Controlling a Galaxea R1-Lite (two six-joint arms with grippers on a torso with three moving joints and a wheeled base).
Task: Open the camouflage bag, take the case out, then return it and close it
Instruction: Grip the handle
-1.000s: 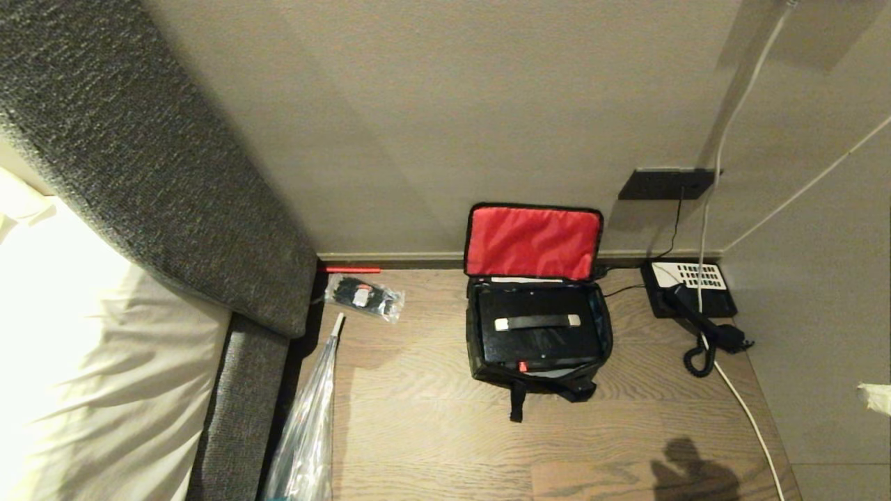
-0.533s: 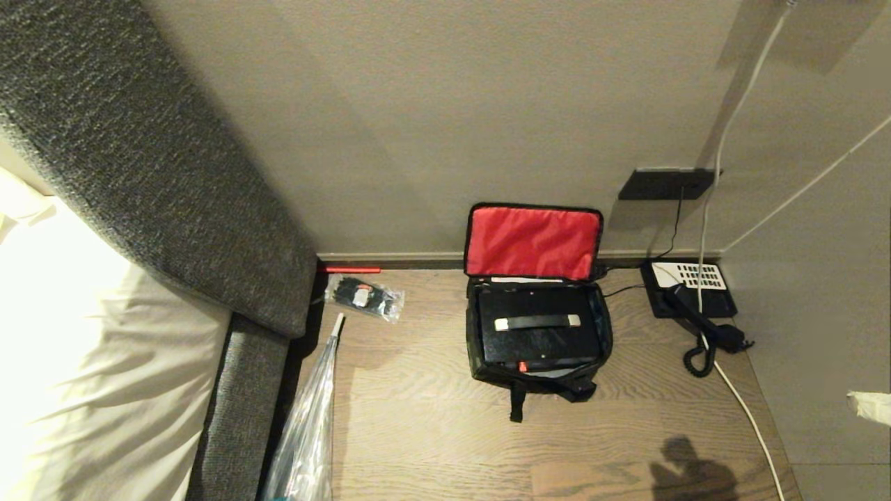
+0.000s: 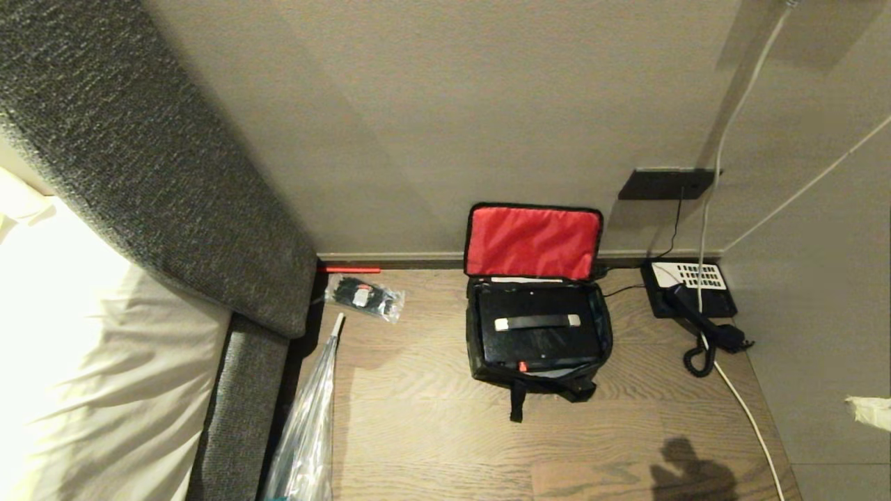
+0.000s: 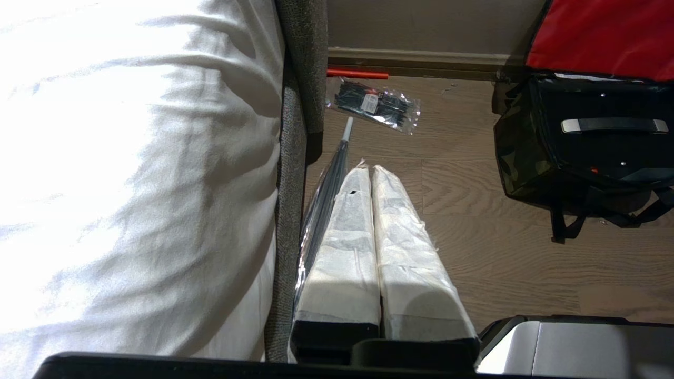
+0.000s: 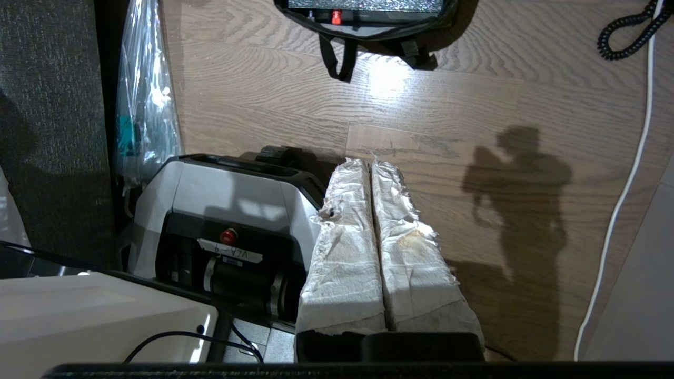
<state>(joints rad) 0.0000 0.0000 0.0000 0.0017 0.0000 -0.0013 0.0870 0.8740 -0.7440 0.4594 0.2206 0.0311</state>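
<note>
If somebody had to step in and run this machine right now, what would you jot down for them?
Left pincer: shut, empty, parked beside the bed.
Right pincer: shut, empty, low over the floor, short of the bag; only its tip shows at the head view's right edge.
Bag: on the floor against the wall, lid flipped up, red lining showing.
Case: lying inside the bag, handle on top.
Done: bag is open. I cannot tell whether the case has been out already.
Left: lift the case out if not yet done, put it back, then close the lid.
</note>
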